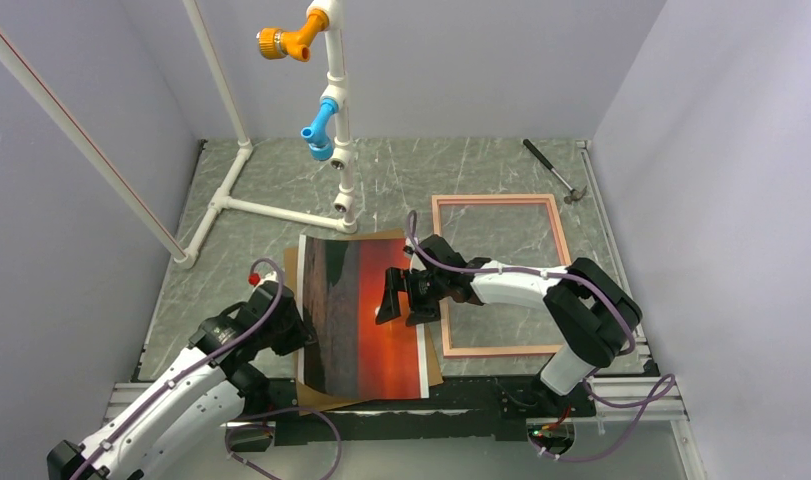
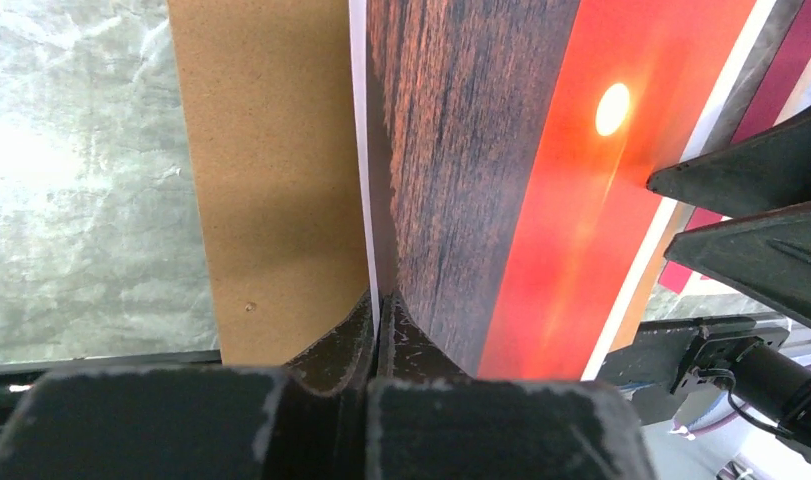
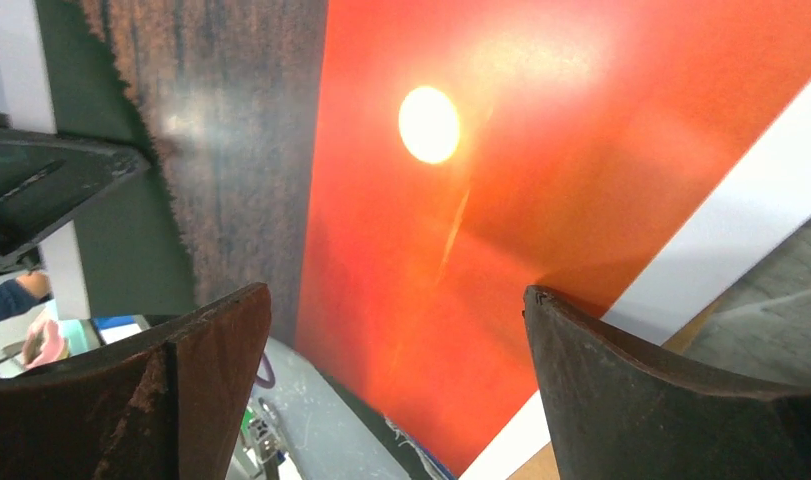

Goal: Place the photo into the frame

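Left gripper (image 2: 378, 312): clenched on the white margin at the left edge of the photo (image 1: 351, 310), with both fingers pressed flat against the thin sheet.
Right gripper (image 1: 404, 303): released, with its fingers standing wide apart above the orange right part of the photo and nothing between them. In the right wrist view the red sky and the white sun fill the gap.
Photo: near the middle of the table (image 1: 461, 165), lying picture side up. The dark water is on the left and the orange sky on the right. The left edge is lifted and curled up where it is pinched, while the right part lies lower.
Backing board (image 2: 271, 170): a brown panel under the photo. It shows as a strip along the left side and again at the near right corner.
Frame (image 1: 496, 199): flat on the table just right of the photo, with the pink-red side showing. The marbled table surface is visible through its opening, and the photo is not inside it.
Hammer (image 1: 553, 172): at the far right corner of the table, with its head close to the frame.
Pipe stand (image 1: 336, 130): white tubing at the far left, with an orange fitting and a blue one on the upright.
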Available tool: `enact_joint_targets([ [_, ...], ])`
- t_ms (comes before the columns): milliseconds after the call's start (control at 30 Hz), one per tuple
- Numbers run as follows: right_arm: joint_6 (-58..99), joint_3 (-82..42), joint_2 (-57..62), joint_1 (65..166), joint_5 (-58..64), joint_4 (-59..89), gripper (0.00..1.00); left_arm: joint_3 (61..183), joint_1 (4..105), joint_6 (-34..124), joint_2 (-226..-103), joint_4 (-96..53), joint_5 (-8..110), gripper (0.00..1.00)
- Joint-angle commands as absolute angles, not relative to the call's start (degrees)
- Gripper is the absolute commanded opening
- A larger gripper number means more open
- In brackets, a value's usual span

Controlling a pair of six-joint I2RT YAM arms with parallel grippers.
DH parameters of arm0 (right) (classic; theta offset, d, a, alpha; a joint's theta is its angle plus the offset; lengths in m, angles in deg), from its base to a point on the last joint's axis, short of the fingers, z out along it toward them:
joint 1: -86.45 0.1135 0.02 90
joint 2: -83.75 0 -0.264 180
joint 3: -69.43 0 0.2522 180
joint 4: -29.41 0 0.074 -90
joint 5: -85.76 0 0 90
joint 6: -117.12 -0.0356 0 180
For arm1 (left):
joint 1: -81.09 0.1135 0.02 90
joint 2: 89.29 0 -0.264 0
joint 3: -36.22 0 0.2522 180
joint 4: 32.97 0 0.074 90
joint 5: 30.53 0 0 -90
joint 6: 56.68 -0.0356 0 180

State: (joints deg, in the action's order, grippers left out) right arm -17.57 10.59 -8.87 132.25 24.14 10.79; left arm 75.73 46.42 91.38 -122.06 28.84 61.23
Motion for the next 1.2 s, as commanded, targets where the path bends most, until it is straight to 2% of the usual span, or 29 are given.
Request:
enact_joint_targets([
  [0,-14.9,8.2,-5.4,132.6,18.7,4.5,1.00,82.8,46.5,89.8,-122.8,33.9,65.4,0.00],
  [267,-14.0,5.3,4.6,131.9,13.3,-1.2,1.00,101.8,46.5,83.8,-126.0,49.6,73.5,0.00],
  [567,-14.5,5.8,13.8,125.7,16.9,-3.2,1.00,122.2,44.9,74.2,-137.4,55.6,69.2,0.00],
  [867,-15.7,9.7,24.5,114.2,27.7,-3.3,1.00,131.0,24.0,82.6,-152.6,53.7,74.7,0.00],
  [1167,-15.2,11.6,29.7,106.4,35.2,-6.8,1.00,138.1,13.0,86.5,-167.2,48.9,78.7,0.00],
])
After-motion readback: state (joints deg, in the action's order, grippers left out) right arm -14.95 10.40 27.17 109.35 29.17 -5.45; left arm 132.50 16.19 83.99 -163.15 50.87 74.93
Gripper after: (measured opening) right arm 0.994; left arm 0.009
